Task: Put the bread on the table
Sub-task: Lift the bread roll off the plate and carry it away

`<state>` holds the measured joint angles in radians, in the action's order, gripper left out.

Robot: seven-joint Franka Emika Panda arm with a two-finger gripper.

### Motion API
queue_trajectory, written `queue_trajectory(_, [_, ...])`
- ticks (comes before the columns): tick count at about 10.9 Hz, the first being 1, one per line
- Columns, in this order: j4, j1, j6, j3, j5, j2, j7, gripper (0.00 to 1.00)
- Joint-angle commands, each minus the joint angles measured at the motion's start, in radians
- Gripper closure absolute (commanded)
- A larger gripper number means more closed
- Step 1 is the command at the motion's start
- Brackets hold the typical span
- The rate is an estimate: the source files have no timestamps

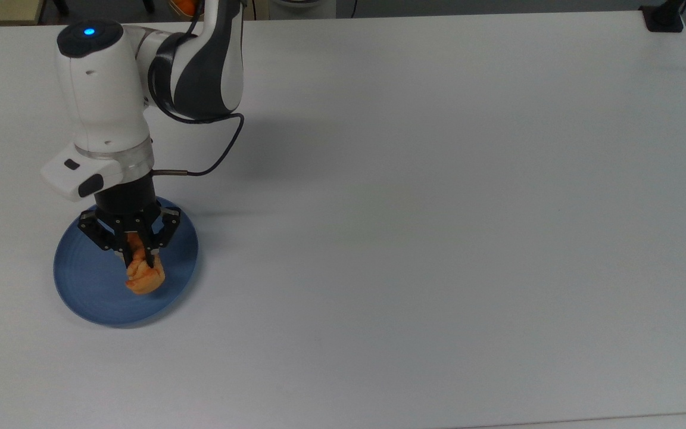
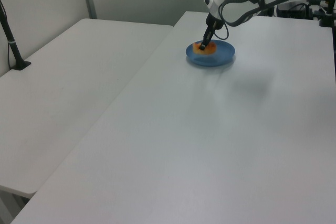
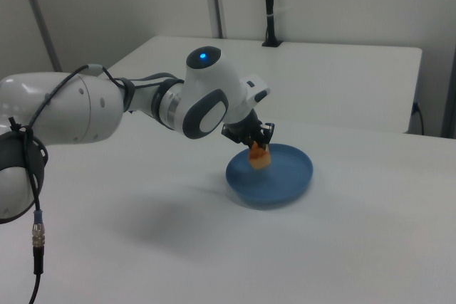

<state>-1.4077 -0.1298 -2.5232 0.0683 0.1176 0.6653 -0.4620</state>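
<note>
While the fingers (image 1: 139, 255) grip the bread (image 1: 143, 276) above the blue plate (image 1: 87, 289), the table (image 1: 438, 208) spreads bare.

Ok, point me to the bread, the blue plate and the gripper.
Small golden-orange bread roll (image 1: 142, 275), top view, its lower exposed end.
Round blue plate (image 1: 84, 286), top view, bare inner surface.
Black two-finger gripper (image 1: 137, 255), top view, between the fingertips.

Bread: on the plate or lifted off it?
Lifted. In the right view the bread hangs from the shut gripper, clear above the blue plate.
</note>
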Motion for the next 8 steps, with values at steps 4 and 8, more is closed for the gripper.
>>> queue_trajectory(4, [-0.053,-0.016,0.156,0.015,0.002,-0.209,0.046,0.73])
queue_trajectory(8, [-0.053,-0.017,0.204,0.018,-0.007,-0.263,0.114,0.73])
